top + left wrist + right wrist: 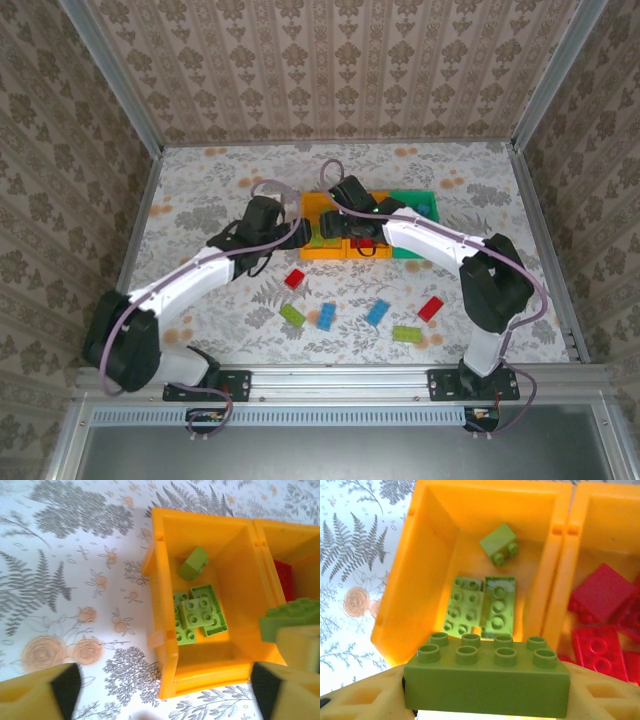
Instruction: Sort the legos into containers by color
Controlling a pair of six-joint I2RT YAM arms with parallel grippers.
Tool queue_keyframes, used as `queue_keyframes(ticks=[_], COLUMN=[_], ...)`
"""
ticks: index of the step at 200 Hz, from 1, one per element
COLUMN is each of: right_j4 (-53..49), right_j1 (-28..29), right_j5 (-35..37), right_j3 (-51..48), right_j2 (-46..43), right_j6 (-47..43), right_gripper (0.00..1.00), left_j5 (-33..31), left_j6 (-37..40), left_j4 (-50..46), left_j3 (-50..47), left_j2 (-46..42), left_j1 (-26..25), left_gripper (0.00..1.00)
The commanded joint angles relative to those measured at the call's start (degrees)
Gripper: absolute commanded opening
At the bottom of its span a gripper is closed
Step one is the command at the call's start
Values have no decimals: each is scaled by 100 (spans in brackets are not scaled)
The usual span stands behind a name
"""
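Clamping a lime brick (487,685), the right pincer (485,702) hangs above the leftmost bin (400,600); left pincer (160,692) gapes.

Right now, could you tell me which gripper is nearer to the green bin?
Right. The right gripper, jaws shut on a lime brick, hangs over the orange bins beside the green bin; the left gripper, jaws open, is at the leftmost orange bin, farther off.
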Motion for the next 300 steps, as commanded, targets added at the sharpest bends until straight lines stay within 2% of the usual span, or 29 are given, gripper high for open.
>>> queue_keyframes(ticks=[1,36,72,95,130,169,194,218,254,271,300], right_j4=[-110,-303,-404,-427,-488,-351,-280,-318,-500,-586,-815], right_j1=[-30,-47,-74,-82,-124,-255,-543,-927,-1511,-1732,-2085], right_j5=[-135,-186,-272,-341,-370,-239,-208,-89,5,130,358], right_j3=[447,805,1039,1082,1061,506,-100,-699,-1520,-1937,-2613], right_j2=[328,742,935,893,702,-99,-810,-1503,-2369,-2800,-3316], right_j6=[-180,-147,-162,-195,-165,-94,-67,-117,-138,-108,147], right_gripper=[57,67,77,83,84,87,88,89,89,89,89], left_j5=[-376,-251,-93,-44,119,490,508,568,618,687,774], left_j6=[150,310,558,889,1233,1647,1813,1924,2008,2021,2009], left_j4=[-590,-968,-869,-841,-545,-426,-359,-228,-131,-86,-77], left_j3=[-390,-899,-1407,-1452,-1360,-1099,-980,-910,-788,-736,-662], left_j2=[-437,-886,-1003,-770,-331,290,619,875,1207,1307,1323], left_j1=[-25,-58,-309,-514,-643,-674,-687,-678,-660,-650,-653], left_gripper=[100,100,100,100,100,95,89,78,70,59,31])
